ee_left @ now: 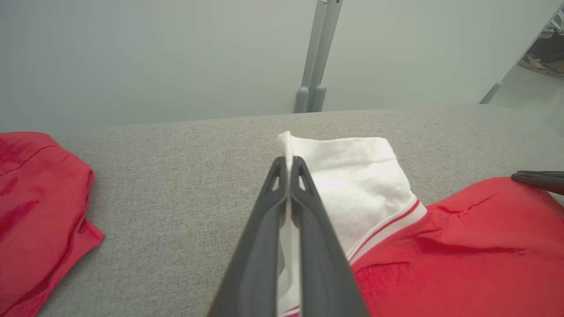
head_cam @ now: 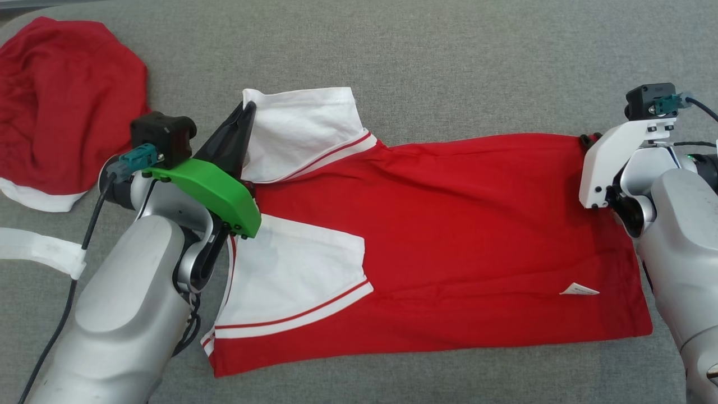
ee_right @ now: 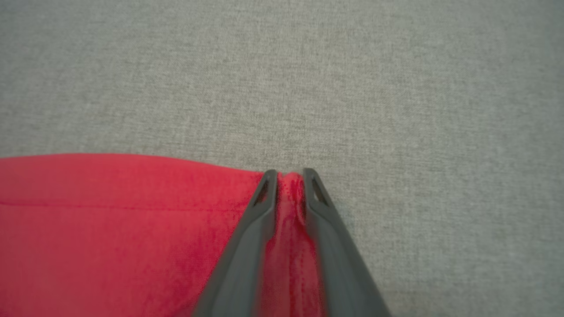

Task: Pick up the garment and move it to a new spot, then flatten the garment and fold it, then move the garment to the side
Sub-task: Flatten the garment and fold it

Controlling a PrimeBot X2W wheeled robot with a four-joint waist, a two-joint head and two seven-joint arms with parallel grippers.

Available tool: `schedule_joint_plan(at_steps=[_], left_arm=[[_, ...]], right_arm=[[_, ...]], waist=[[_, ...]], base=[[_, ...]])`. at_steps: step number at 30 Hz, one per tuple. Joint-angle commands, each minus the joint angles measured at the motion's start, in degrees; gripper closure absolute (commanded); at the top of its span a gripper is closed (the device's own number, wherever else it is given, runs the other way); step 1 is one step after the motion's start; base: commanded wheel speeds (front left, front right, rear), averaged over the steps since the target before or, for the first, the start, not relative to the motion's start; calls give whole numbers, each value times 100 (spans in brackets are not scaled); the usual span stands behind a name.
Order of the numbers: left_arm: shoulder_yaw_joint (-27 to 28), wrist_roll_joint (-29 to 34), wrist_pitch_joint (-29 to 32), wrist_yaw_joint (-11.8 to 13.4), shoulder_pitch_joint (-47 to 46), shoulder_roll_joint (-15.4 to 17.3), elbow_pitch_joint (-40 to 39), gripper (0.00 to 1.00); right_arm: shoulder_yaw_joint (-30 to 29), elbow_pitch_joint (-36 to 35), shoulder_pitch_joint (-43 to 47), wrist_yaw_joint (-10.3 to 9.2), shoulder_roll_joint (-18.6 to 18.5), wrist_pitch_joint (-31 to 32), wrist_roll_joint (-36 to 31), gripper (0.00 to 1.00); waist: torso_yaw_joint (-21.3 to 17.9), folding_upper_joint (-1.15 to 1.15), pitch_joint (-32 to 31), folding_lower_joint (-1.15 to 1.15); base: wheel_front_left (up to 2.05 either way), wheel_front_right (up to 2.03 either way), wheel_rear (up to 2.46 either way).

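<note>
The garment [head_cam: 449,224], a red shirt with white sleeves, lies spread out flat on the grey cloth surface [head_cam: 449,56]. My left gripper [head_cam: 247,106] is shut on the edge of the far white sleeve [head_cam: 303,129]; the left wrist view shows the white cloth [ee_left: 361,185] pinched between the fingers of that gripper [ee_left: 288,160]. My right gripper [head_cam: 586,140] sits at the shirt's far right corner. In the right wrist view my right gripper [ee_right: 288,174] has its fingers drawn together on a bunched ridge of red hem [ee_right: 132,211].
A second red garment [head_cam: 61,106] lies crumpled at the far left, also seen in the left wrist view [ee_left: 35,198]. A white strap [head_cam: 39,249] lies at the left edge. A small white label [head_cam: 579,289] sticks out near the hem. Grey surface extends beyond the shirt.
</note>
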Motion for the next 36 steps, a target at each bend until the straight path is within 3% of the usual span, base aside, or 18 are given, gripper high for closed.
schedule_joint_plan(at_steps=[1,2,11,22,29,36], left_arm=[[-9,-28,5,35,41,42,0,100],[-5,-29,10,39,40,55,-1,100],[62,-74,-68,63,178,192,-64,100],[195,-211,-276,215,785,436,-752,100],[266,-309,-343,544,1783,731,-1880,100],[283,-414,-407,1108,3214,938,-3057,100]], right_arm=[[37,98,-18,-2,-21,-27,47,91],[70,144,-46,-2,-28,-44,41,100],[155,263,-165,-5,35,-549,213,100],[531,-593,557,-4,-115,-1066,1029,100],[567,-1751,1537,-3,-230,-1233,1635,100],[236,-2790,2693,-3,-152,-1302,1744,100]], waist=[[-13,18,-6,0],[-24,18,-8,0],[-131,18,-172,0],[-245,18,-614,0],[-355,18,-868,0],[-389,18,-1010,0]], base=[[0,0,0],[0,0,0],[0,0,0],[0,0,0],[0,0,0],[0,0,0]])
